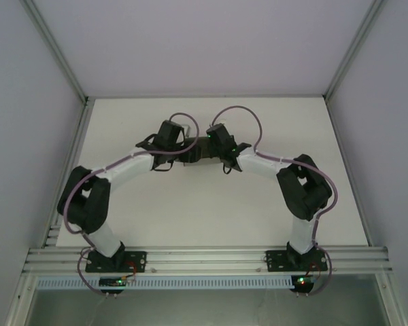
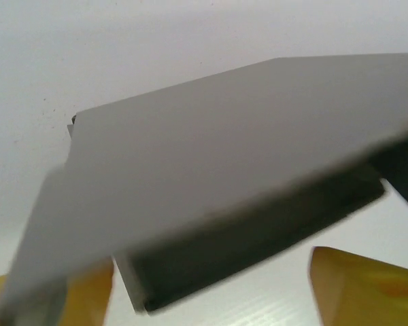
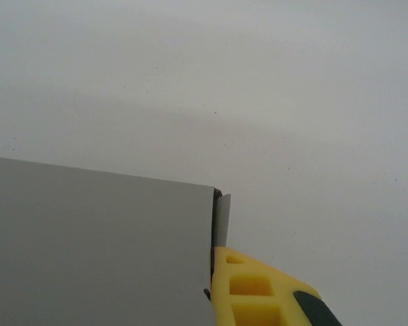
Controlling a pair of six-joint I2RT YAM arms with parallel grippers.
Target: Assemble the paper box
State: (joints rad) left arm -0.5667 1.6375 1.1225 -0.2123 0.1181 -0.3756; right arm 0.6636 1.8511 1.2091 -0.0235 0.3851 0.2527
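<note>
The paper box (image 2: 224, 156) over a white table (image 1: 211, 217) — pale grey walls (image 1: 27, 102) around.

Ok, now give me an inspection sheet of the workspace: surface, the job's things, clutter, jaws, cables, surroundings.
Surface: white table, a few tiny specks.
Job's things: paper box, plain grey cardboard, mid-table between the two arms.
Clutter: nothing seen.
Jaws: left gripper open, fingers on either side of the box; right gripper shut on a thin flap at the box's edge.
Cables: purple cables loop above both wrists, clear of the box.
Surroundings: aluminium frame along the near edge; pale enclosure walls.
</note>
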